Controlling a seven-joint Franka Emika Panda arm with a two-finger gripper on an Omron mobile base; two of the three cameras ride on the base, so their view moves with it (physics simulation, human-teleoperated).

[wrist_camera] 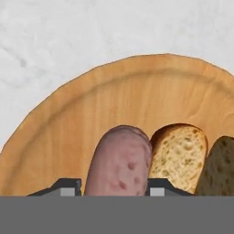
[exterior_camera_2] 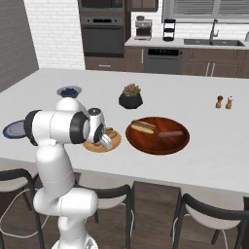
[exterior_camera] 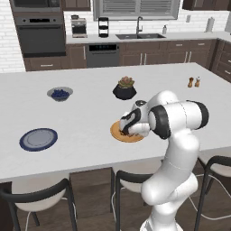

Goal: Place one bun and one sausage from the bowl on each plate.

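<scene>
My gripper (wrist_camera: 113,187) hangs low over the tan-orange plate (wrist_camera: 123,91), shut on a pinkish-brown sausage (wrist_camera: 119,160) that both fingertips flank closely. A cut bun (wrist_camera: 179,153) lies on the plate just beside the sausage. In the left base view the gripper (exterior_camera: 128,131) covers most of this plate (exterior_camera: 118,134). The grey-blue plate (exterior_camera: 38,139) sits bare, far to the left. The wide dark red-brown bowl (exterior_camera_2: 146,141) stands right of the tan plate (exterior_camera_2: 95,146) and holds another bun (exterior_camera_2: 142,126) and another sausage (exterior_camera_2: 168,133).
A black plant pot (exterior_camera: 124,90) stands behind the tan plate. A small grey bowl of blue berries (exterior_camera: 60,94) sits at the back left, and two shakers (exterior_camera: 194,82) at the back right. Stools line the counter's near edge.
</scene>
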